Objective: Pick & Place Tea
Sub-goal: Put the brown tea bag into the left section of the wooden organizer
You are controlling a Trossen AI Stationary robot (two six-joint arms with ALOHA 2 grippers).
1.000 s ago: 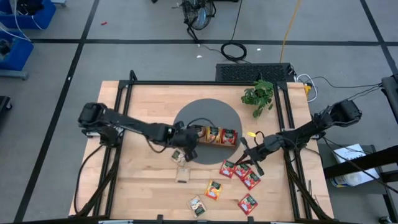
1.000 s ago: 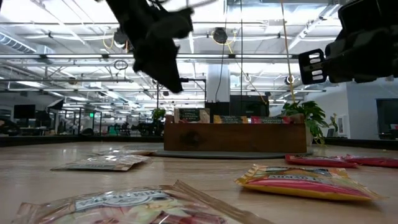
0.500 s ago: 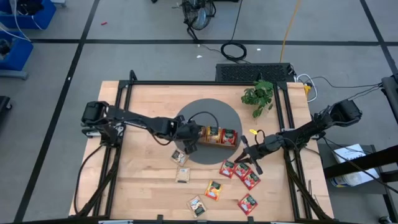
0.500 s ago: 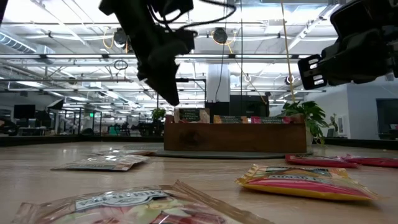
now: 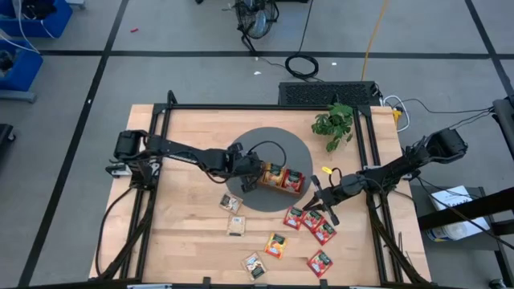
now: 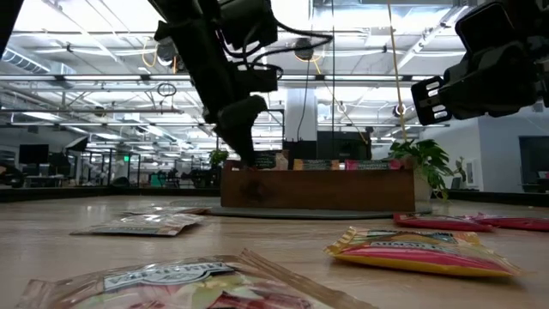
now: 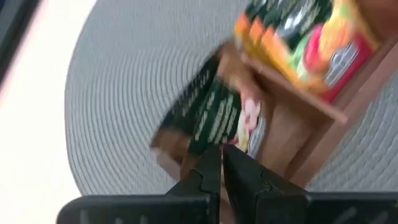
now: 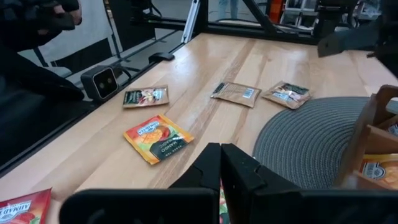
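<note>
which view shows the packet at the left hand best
The left wrist view: the packet shows near its middle, in the tray by the shut left hand. The high view shows only the hand at the tray; in the low view the arm hides it; the right wrist view misses it.

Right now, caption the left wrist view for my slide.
Left hand pushes at a tea packet in the wooden tray.

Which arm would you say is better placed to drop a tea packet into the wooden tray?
Left: its hand is at the tray, though empty. The right hand hovers shut above the red packets.
</note>
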